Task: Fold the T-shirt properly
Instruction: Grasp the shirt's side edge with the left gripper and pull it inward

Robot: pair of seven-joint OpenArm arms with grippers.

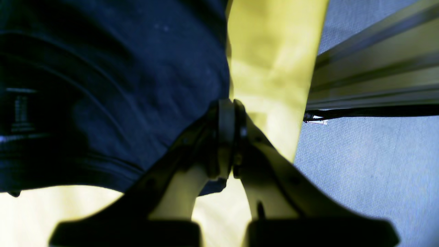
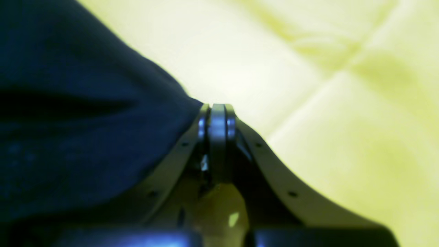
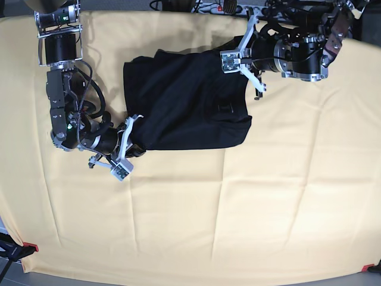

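The black T-shirt [image 3: 184,101] hangs partly folded from both my grippers over the yellow table cloth [image 3: 238,202], with a small pale label mark [image 3: 225,107] near its right side. My left gripper [image 3: 236,63] is at the shirt's upper right edge. In the left wrist view the gripper [image 1: 230,104] has its jaws pressed together on the edge of the shirt [image 1: 120,68], and the label [image 1: 20,113] shows faintly at left. My right gripper [image 3: 133,146] is at the shirt's lower left corner. In the right wrist view the gripper [image 2: 217,108] is shut on the edge of the shirt [image 2: 68,120].
The yellow cloth [image 1: 271,51] covers the whole table. Its far edge is close behind my left gripper, with an aluminium rail [image 1: 377,68] and bluish floor [image 1: 370,164] beyond. Cables and a power strip [image 3: 214,7] lie past the table's top edge.
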